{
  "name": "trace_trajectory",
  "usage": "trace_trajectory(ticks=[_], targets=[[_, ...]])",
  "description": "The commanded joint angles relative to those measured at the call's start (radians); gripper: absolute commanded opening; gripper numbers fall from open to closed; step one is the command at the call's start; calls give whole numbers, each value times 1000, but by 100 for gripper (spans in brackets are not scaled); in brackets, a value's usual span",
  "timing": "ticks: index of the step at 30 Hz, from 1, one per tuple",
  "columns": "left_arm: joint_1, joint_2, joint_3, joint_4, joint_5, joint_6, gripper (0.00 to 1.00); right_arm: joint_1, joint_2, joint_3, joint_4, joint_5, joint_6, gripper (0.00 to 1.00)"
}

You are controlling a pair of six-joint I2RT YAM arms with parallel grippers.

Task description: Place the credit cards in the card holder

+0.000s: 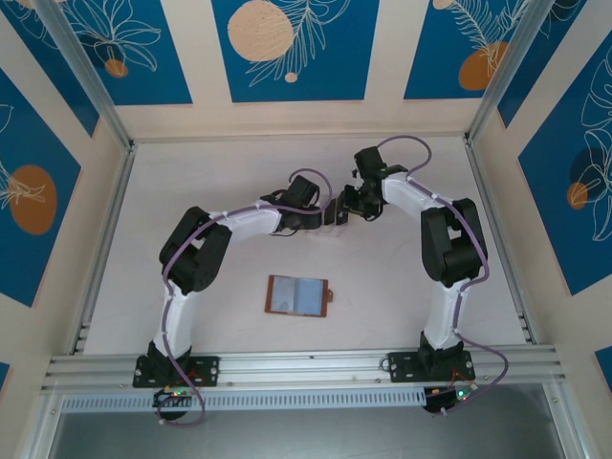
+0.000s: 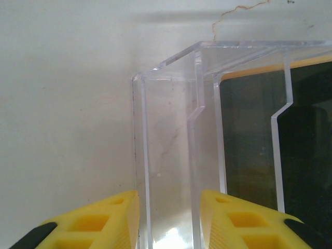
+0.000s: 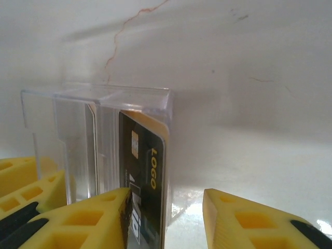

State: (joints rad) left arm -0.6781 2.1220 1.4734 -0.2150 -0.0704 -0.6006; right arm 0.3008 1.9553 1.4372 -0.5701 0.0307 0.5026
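- We find the left gripper [image 2: 168, 199] clamped on the end section of the clear stand [image 2: 171, 129], one finger on each side of it. If that hold slips while a card is drawn out, we judge the stand would tip or skid on the table [image 1: 382, 287].
- The wallet [image 1: 297, 295] lies open and flat on the table nearer the arm bases, well apart from the stand, with nothing holding it. Pushing a card into a pocket could shove it along, since only friction keeps it in place.
- The dark card [image 3: 142, 171] stands upright in the stand's last slot, with the yellow card [image 3: 158, 124] just behind it. They sit so close that a pinch could lift both at once, or drag the second one half out.
- The right gripper [image 3: 166, 192] is open around the dark card. The card is against one finger and there is a clear gap to the other. Closing from this off-centre position could bend the card, or catch the stand wall along with it.
- The card faces look smooth, so a shallow pinch near the edge may let one drop on the way to the wallet.
- Count, left gripper: one.
- Count, wallet: one.
- Count, stand: one, with several slots.
- Count, cards: two for certain, one dark and one yellow. We cannot tell whether more sit behind the clear walls.
- Count, right gripper: one.
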Motion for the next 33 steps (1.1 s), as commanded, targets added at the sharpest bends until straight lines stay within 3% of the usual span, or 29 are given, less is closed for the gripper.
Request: trace_trajectory(ticks=[1,14,22,33], targets=[[21,74,-61,-89,-25,-1,35,-19,12,-31,29,-38,17,42],[26,82,-85,-83,-37,-31,35,-69,-88,-133,71,-24,21,36],[27,82,-83,-89,-43,-34,35,-53,-96,-86,4,40,-2,25],[27,91,-87,-85,-40,-39,34,11,-83,19,-96,163,-43,23]])
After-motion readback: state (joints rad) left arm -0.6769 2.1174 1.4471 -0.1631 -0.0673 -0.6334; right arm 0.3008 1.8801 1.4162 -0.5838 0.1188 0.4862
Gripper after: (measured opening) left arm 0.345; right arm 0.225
